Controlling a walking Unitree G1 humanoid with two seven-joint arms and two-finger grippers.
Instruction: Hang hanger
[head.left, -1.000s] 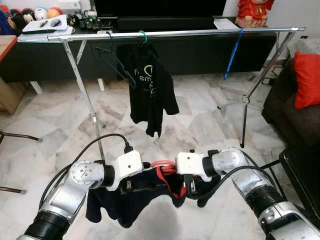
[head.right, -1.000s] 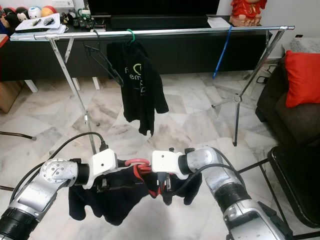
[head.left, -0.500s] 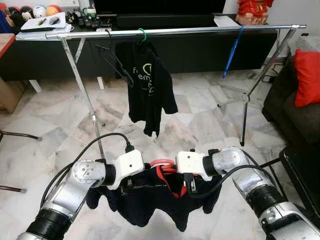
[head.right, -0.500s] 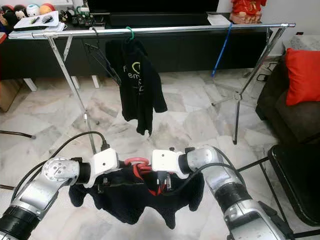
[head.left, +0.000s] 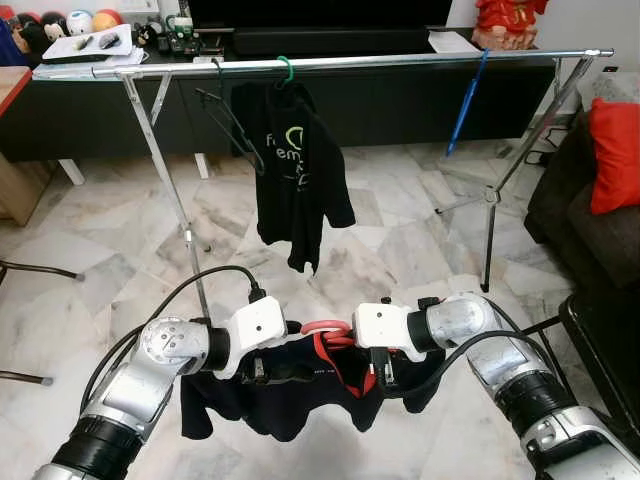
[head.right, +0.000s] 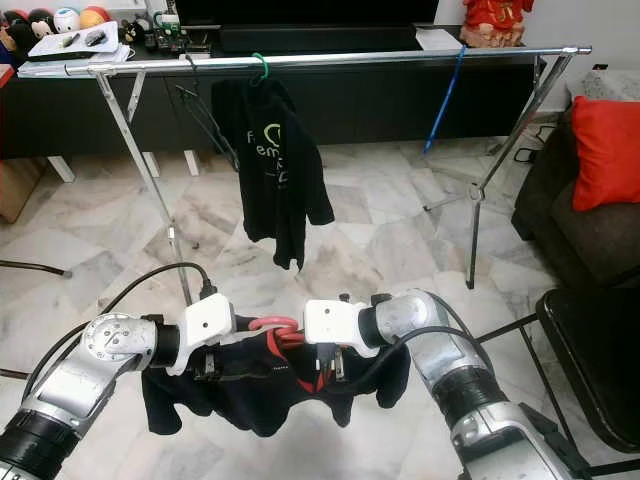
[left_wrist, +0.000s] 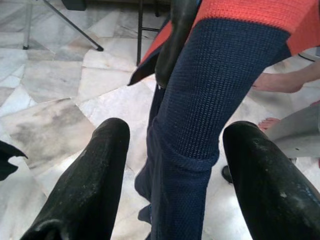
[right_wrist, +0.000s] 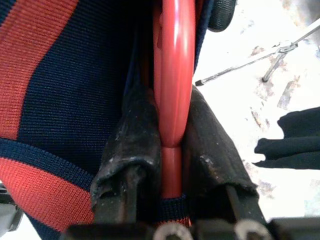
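Note:
A red hanger (head.left: 325, 328) carrying a navy and red sweater (head.left: 290, 395) hangs low between my two arms. My right gripper (right_wrist: 170, 105) is shut on the hanger's red neck, also seen from the head (head.left: 380, 375). My left gripper (left_wrist: 176, 130) is open; its fingers (left_wrist: 95, 175) stand on either side of a navy fold of the sweater without pressing on it. Ahead stands a silver clothes rack (head.left: 350, 63). On its rail hang a black T-shirt (head.left: 295, 170) on a green hanger, an empty black hanger (head.left: 232, 125) and a blue hanger (head.left: 465, 105).
A dark sofa with a red cushion (head.left: 615, 160) sits at the right, with a black frame (head.left: 600, 350) near my right arm. A long black console (head.left: 400, 100) lines the back wall. A person's bare foot (left_wrist: 270, 122) is on the marble floor.
The sweater's loose lower part has swung and now hangs a little higher. Both arms hold nearly the same place.

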